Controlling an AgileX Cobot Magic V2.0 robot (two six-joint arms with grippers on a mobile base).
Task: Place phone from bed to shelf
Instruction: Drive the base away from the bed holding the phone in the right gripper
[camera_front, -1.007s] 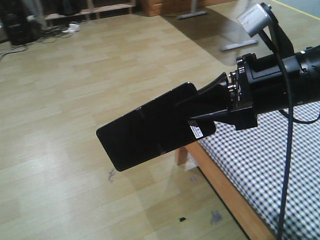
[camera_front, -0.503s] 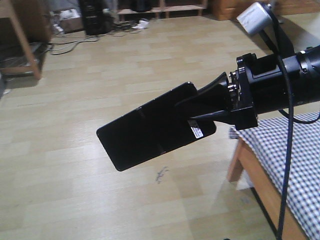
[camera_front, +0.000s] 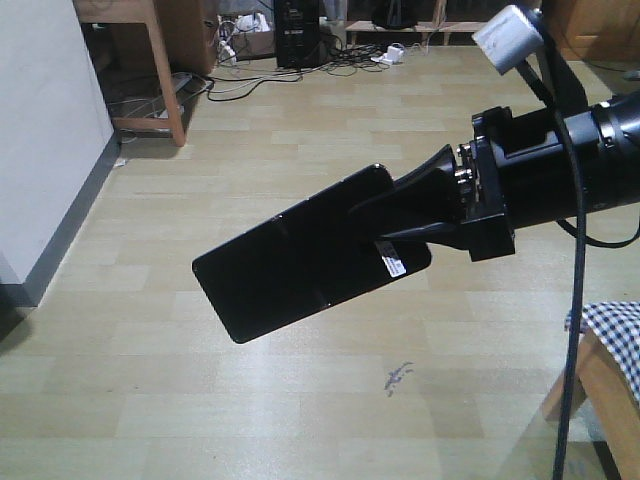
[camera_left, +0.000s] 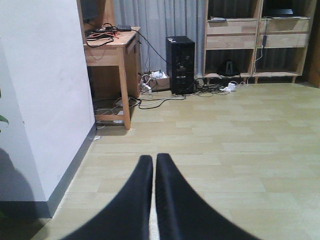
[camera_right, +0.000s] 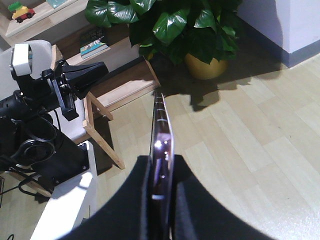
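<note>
The phone, a glossy black slab with a white sticker, is held flat over the wooden floor with my right gripper shut on its near end. In the right wrist view the phone shows edge-on, pinched between both fingers. Only a corner of the gingham bed shows at the lower right. The light wood shelf stands against the far wall in the left wrist view. My left gripper is shut with nothing in it, aimed across the room; it also appears as a black left gripper at the upper left.
A white wall runs along the left. A wooden desk stands beside it, with a black computer tower and loose cables on the floor. A large potted plant and a small wooden stand show in the right wrist view.
The whole view has swung left: the bed slid off to the right edge, and the wall and desk came in on the left. The phone stays fixed in the right gripper.
</note>
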